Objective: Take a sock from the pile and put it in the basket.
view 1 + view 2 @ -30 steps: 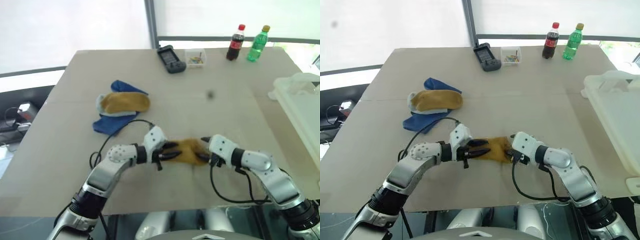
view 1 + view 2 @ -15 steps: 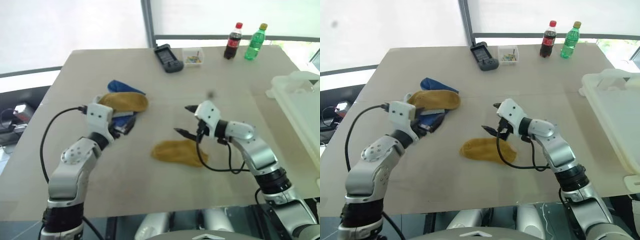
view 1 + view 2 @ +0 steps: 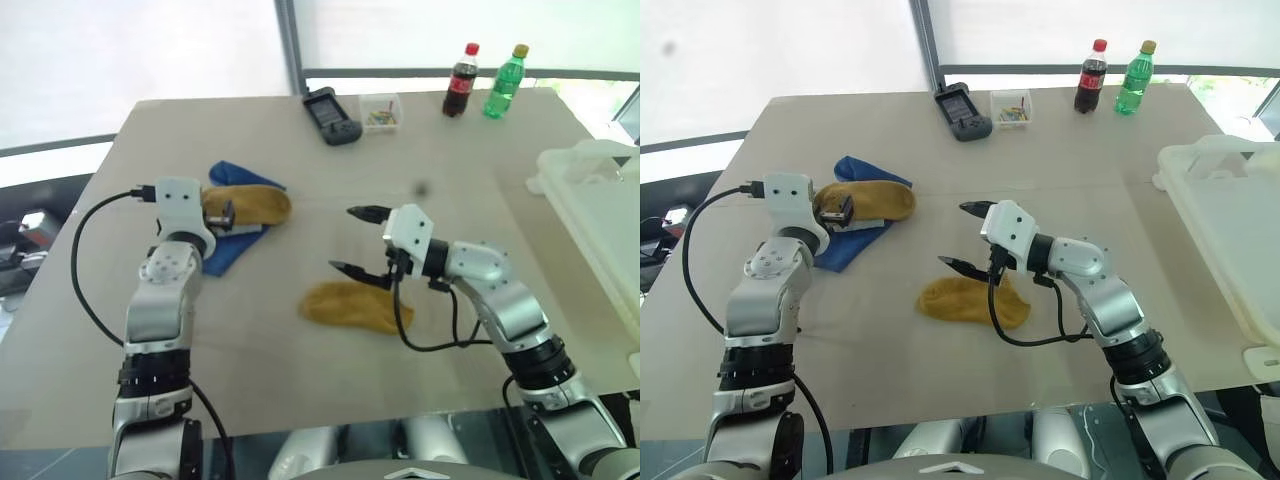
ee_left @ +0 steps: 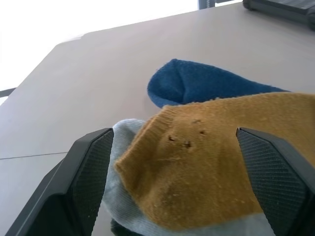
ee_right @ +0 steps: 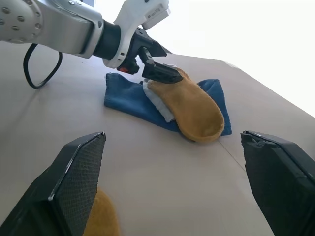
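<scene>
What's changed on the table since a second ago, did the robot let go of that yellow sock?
Yes. Both grippers let go of the loose yellow sock, which now lies flat on the table. The left gripper swung out to the pile, open at its yellow top sock. The right gripper lifted, open above the loose sock. The pile, basket, bottles, controller and small box stayed put.

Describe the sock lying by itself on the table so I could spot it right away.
Start at the big beige table and find the robot's right gripper, its black fingers spread wide near the middle. Just below it lies a single mustard-yellow sock, flat on the tabletop. Unlike the other yellow sock in the pile by the left gripper, it lies alone, touching no blue or grey socks.
</scene>
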